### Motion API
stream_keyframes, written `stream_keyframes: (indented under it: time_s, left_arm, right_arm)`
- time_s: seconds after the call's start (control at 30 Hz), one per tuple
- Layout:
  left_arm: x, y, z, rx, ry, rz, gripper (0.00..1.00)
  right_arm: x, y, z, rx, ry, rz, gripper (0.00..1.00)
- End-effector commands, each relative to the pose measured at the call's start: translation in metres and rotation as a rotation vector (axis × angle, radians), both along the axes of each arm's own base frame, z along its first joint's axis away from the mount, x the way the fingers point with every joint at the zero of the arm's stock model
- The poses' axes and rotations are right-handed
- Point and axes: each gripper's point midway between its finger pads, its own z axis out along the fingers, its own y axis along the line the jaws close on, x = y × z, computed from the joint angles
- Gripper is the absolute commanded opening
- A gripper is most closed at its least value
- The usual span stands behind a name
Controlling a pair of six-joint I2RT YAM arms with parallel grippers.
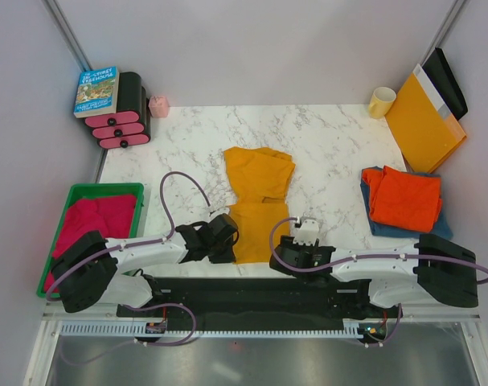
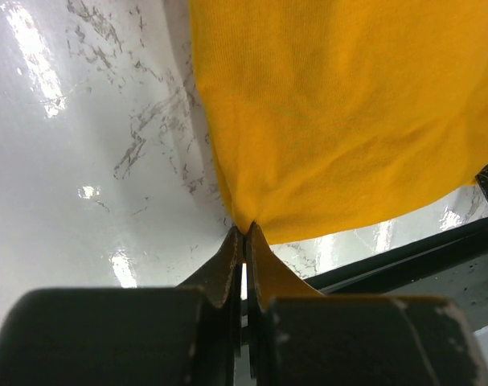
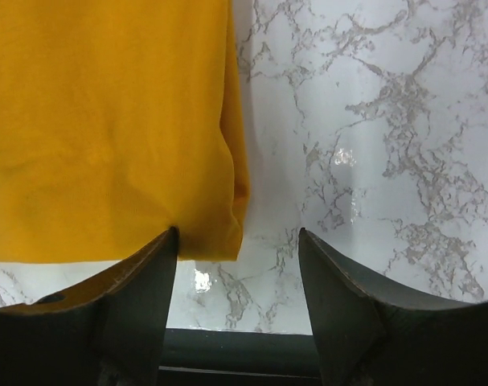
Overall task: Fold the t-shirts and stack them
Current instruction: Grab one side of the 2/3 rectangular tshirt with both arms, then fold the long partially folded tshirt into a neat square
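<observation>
While my left jaws pinch one corner of the mustard-yellow t-shirt (image 1: 260, 181), my right jaws gape around another.

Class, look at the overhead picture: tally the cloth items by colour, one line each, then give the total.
mustard-yellow t-shirt: 1
orange-red t-shirt: 1
blue t-shirt: 1
crimson cloth: 1
Total: 4

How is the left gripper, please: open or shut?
Shut: the left gripper pinches a corner of the yellow shirt, fingers together.
</observation>
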Motion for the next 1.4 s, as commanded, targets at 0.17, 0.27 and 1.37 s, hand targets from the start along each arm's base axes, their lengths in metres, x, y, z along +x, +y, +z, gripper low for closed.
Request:
stream_keyframes:
  time_s: [0.17,0.27,1.37]
  left_arm:
    - [-0.012,0.027,-0.012,0.114,0.021,-0.011,0.02]
    - [-0.012,0.028,-0.012,0.115,0.018,-0.013,0.02]
    - [0.057,-0.01,0.157,-0.028,-0.395,-0.035,0.02]
  right_arm:
    - [-0.008,-0.002,-0.022,0.012,0.05,-0.067,0.48]
    - [-0.014,-0.005,-0.026,0.014,0.072,-0.07,0.26]
    - [0.051,0.017,0.156,-0.035,-0.394,-0.111,0.0]
